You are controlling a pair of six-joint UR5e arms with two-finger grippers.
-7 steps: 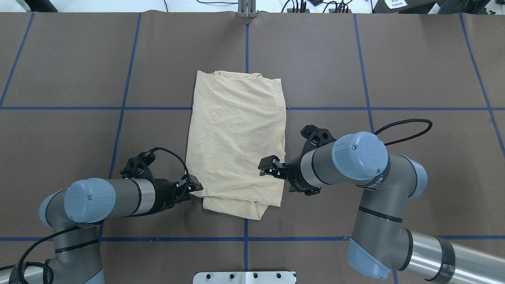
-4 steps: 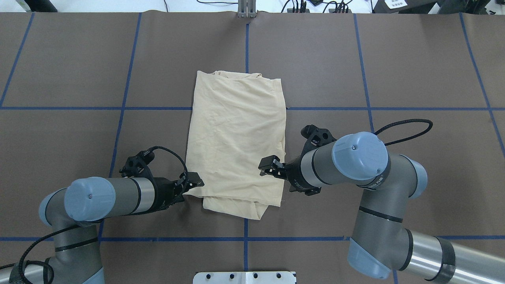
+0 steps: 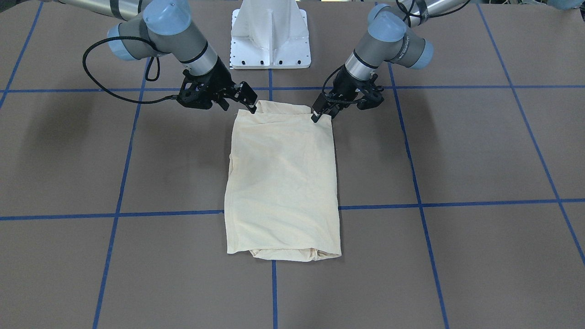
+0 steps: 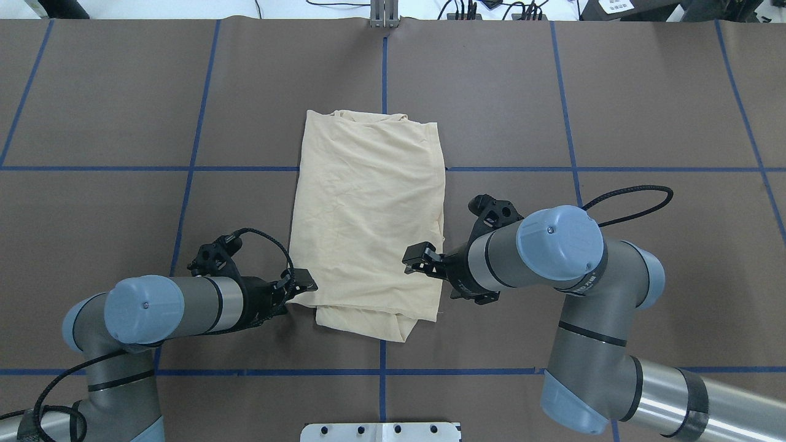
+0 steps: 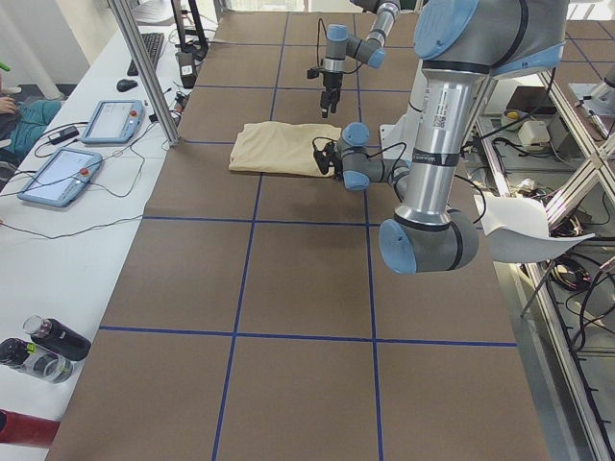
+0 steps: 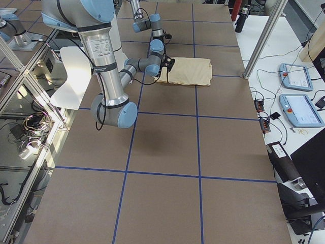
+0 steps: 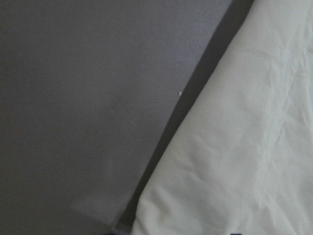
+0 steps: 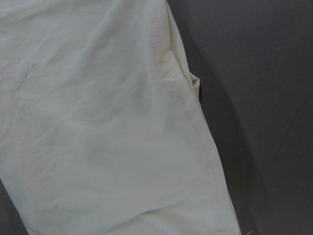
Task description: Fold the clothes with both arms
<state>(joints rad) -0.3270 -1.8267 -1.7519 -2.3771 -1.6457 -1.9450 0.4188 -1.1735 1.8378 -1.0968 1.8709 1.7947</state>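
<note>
Where the folded shirt (image 4: 368, 215) lies mid-table, I see the left gripper (image 4: 302, 285) touching its corner nearest the robot's edge, jaws wide apart. The right gripper (image 4: 419, 259) hangs over the opposite side edge, jaws fully open.

"How many shirts?"

"One shirt (image 4: 368, 221), on one table (image 4: 614, 92)."

"And arms?"

"Two: left arm (image 4: 166, 307) and right arm (image 4: 552, 252). Each carries one gripper, so two: left gripper (image 4: 301, 285), right gripper (image 4: 419, 258)."

"Anything else?"

"One white base plate (image 3: 270, 50). On the side bench are two tablets: the near tablet (image 5: 60, 173) and the far tablet (image 5: 113, 120)."
</note>
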